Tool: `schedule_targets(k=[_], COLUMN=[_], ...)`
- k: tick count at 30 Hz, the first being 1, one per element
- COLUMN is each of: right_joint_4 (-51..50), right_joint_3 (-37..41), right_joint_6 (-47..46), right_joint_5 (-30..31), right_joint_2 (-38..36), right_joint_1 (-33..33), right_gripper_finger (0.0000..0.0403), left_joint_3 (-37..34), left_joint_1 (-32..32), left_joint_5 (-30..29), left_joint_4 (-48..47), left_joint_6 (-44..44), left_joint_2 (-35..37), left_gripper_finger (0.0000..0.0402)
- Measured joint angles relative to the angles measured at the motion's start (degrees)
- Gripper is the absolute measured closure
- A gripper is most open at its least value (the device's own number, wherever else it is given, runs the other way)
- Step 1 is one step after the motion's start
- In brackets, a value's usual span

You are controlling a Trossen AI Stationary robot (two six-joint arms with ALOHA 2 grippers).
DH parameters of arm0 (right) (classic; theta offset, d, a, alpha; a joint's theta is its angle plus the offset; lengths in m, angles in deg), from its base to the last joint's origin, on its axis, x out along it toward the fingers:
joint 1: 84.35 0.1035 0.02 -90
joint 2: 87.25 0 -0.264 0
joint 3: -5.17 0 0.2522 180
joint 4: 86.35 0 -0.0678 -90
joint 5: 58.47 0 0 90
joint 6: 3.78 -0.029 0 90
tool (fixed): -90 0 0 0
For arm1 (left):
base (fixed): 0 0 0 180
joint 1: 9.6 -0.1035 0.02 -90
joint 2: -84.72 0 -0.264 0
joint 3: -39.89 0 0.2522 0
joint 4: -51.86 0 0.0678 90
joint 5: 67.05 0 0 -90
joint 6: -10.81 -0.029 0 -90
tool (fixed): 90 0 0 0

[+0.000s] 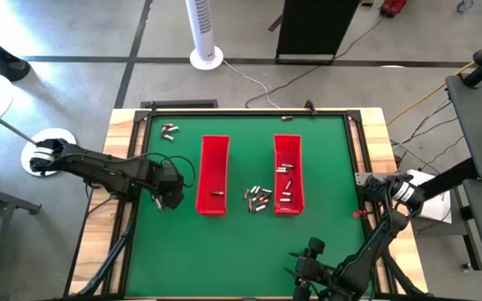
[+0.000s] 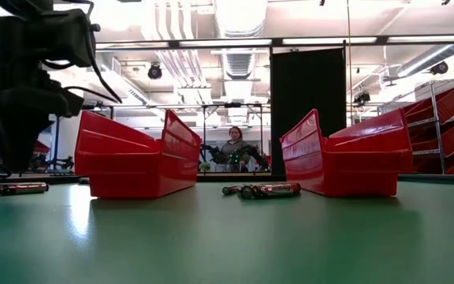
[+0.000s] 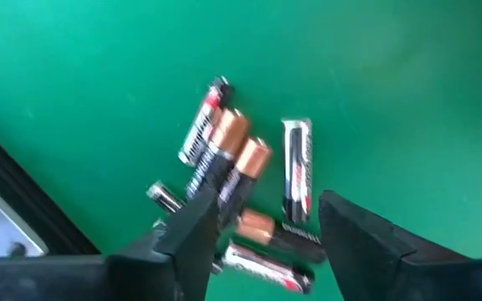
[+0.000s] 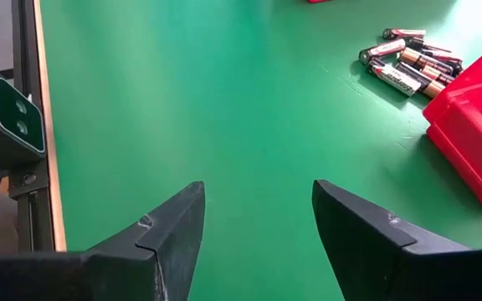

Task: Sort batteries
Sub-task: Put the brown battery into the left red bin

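Note:
Two long red trays, left [image 1: 213, 176] and right [image 1: 288, 171], lie on the green mat. Several batteries lie in a loose pile [image 3: 237, 167] left of the left tray. My left gripper [image 3: 264, 201] hangs over that pile, pointing down and open, with a finger on either side; I see no touch. The same batteries [image 2: 10, 188] lie flat below the gripper [image 2: 10, 158] in the low view. A second pile [image 1: 258, 198] lies between the trays. My right gripper [image 4: 258, 188] stands open over bare mat near the table's near edge [image 1: 308, 251].
A few more batteries [image 1: 168, 130] lie at the far left of the mat, and some lie inside the right tray [image 1: 285, 198]. A small camera box [image 4: 7, 117] sits on the table's rail. A person [image 2: 233, 146] stands beyond the far edge.

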Motion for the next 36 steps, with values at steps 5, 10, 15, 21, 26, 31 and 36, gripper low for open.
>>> schedule_targets(k=[5, 10, 15, 21, 26, 31, 36], right_joint_4=[0.0, 0.0, 0.0, 0.0, 0.0, 0.1, 0.2], right_joint_3=[0.0, 0.0, 0.1, 0.1, 0.1, 0.1, 0.1], right_joint_6=[0.0, 0.0, 0.0, 0.0, 0.0, 0.0, -0.2], right_joint_5=[0.0, 0.0, 0.0, -0.1, -0.2, -0.3, -0.3], right_joint_2=[0.0, 0.0, 0.0, 0.0, 0.0, 0.0, 0.0], right_joint_1=[0.0, 0.0, 0.0, 0.0, 0.0, 0.0, 0.0], right_gripper_finger=[0.0188, 0.0186, 0.019, 0.0193, 0.0192, 0.0197, 0.0196], left_joint_3=[-0.1, -1.0, -0.9, -0.7, -0.6, -0.2, 0.7], left_joint_1=[1.2, 1.9, 1.9, 2.3, 4.3, 5.7, 5.9], left_joint_5=[2.2, 3.5, 3.9, 6.6, 7.5, 8.0, 6.3], left_joint_4=[0.0, 0.3, 0.7, 2.3, 3.1, 3.6, 4.1], left_joint_6=[2.0, 4.3, 4.9, 5.3, 6.5, 6.4, 5.4], left_joint_2=[-0.9, -2.4, -4.6, -7.8, -10.5, -12.6, -13.9], left_gripper_finger=[0.0193, 0.0191, 0.0191, 0.0191, 0.0191, 0.0191, 0.0191])
